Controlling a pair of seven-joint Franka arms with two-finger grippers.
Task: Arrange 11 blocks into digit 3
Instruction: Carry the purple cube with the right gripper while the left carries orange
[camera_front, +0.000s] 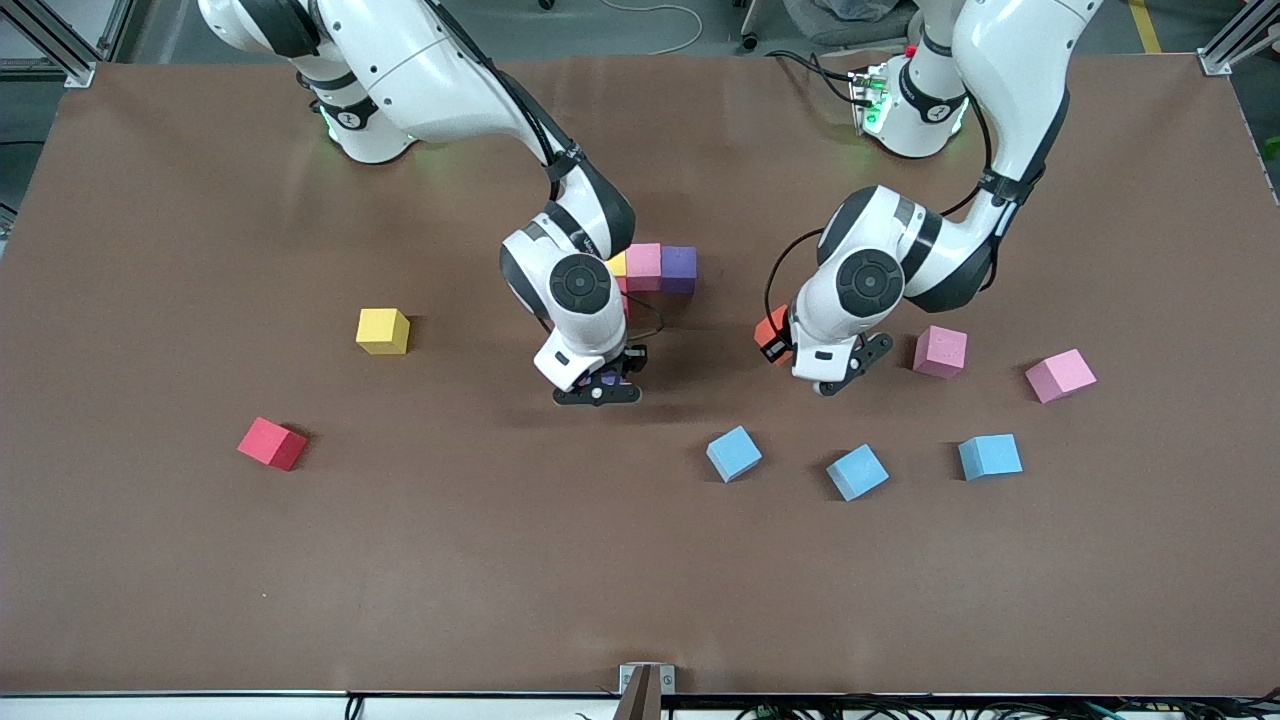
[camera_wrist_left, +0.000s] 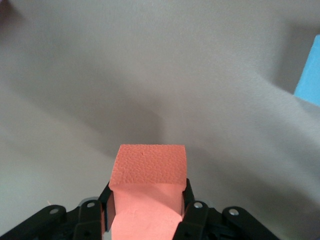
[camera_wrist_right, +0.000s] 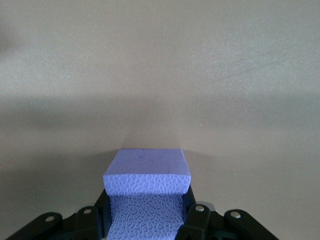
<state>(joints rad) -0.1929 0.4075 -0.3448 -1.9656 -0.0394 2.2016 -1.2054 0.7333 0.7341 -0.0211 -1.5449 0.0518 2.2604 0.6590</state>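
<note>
On the brown table (camera_front: 150, 560), reading the front view from its left edge across, a red cube (camera_front: 271, 443) sits toward the right arm's end, with a yellow cube (camera_front: 382, 331) at about its 1 o'clock, well apart.

Next comes the right gripper (camera_front: 598, 388), low over the table's middle, its fingers clenched on a purple cube (camera_wrist_right: 146, 192) (barely visible from the front, plain in the right wrist view).

At its 12 o'clock, farther from the front camera, lies a short row of touching cubes: a yellow one (camera_front: 618, 264) mostly hidden by the right arm, a pink one (camera_front: 643, 266) and a second purple one (camera_front: 679, 268).

Three light blue cubes (camera_front: 734, 453) (camera_front: 857, 472) (camera_front: 990, 456) lie spaced apart in a rough line nearer the camera.

The left gripper (camera_front: 790, 350) hangs at the 12 o'clock of the middle blue one, grasping an orange cube (camera_front: 770, 330) (salmon-toned in the left wrist view (camera_wrist_left: 147, 190)).

At its 3 o'clock rest two more pink cubes (camera_front: 940, 351) (camera_front: 1060, 375), apart from each other.
</note>
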